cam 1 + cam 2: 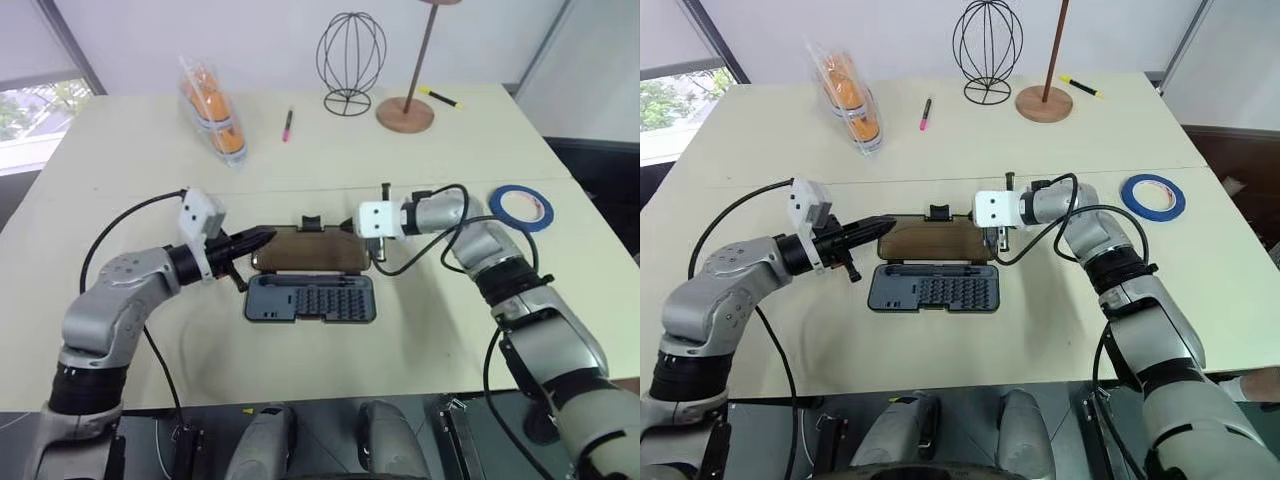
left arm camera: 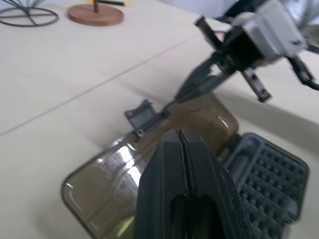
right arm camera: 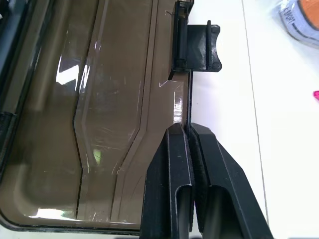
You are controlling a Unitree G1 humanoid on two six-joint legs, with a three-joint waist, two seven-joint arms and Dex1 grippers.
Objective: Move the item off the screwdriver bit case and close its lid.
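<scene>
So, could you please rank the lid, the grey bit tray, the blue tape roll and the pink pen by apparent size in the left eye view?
1. lid and bit tray: they look alike, so I won't rank them.
2. blue tape roll.
3. pink pen, which lies farther from the camera, so its rank is less sure.

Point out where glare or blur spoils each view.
Right wrist view: bright reflections streak the lid; the right gripper looms soft. Left wrist view: the left gripper is blurred, glare along the lid's near corner. Left eye view: even light, only faint sheen on the lid.
</scene>
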